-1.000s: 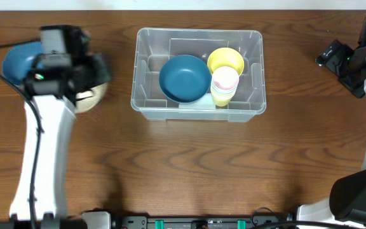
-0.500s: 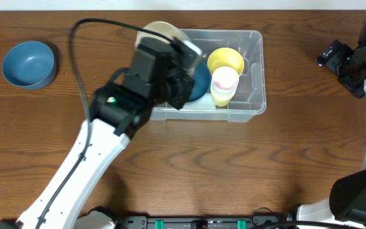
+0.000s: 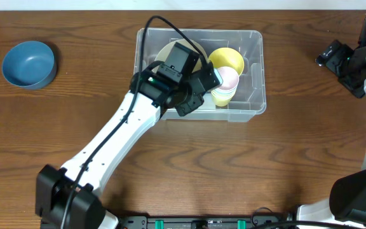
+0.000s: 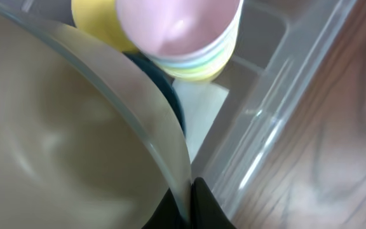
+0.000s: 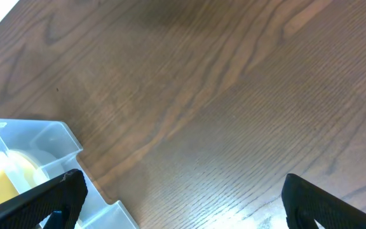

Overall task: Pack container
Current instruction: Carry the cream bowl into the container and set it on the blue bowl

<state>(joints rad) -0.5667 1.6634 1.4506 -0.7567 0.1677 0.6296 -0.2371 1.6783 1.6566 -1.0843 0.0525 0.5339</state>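
Across it goes: my left arm [image 3: 116,137] has swung further over the container [image 3: 258,95] since a moment ago. The cream bowl [image 3: 165,52] has come with it, off the back-left corner and in toward the middle.

Wooden table [image 3: 246,172] under everything, brown grain running side to side. That clear container sits at the back centre of it, and my right wrist camera catches just one corner of it at the lower left.

Now the cream bowl: it's over the container's left half, and my left claw [image 4: 188,205] is pinched tight on its rim, black fingertips meeting on that thin edge. Below it, a sliver of a dark blue bowl [image 4: 175,105] inside the container; whether the two touch, I can't tell. Another blue bowl [image 3: 28,63] sits alone at the far left of the table, well apart.

In the container's right half there's a yellow cup [image 3: 227,59], and just beside it a stack of cups [image 4: 196,60] with a pink one on top.

And my right claw [image 5: 186,202]? Out by the table's right edge, fingers spread wide over bare wood.
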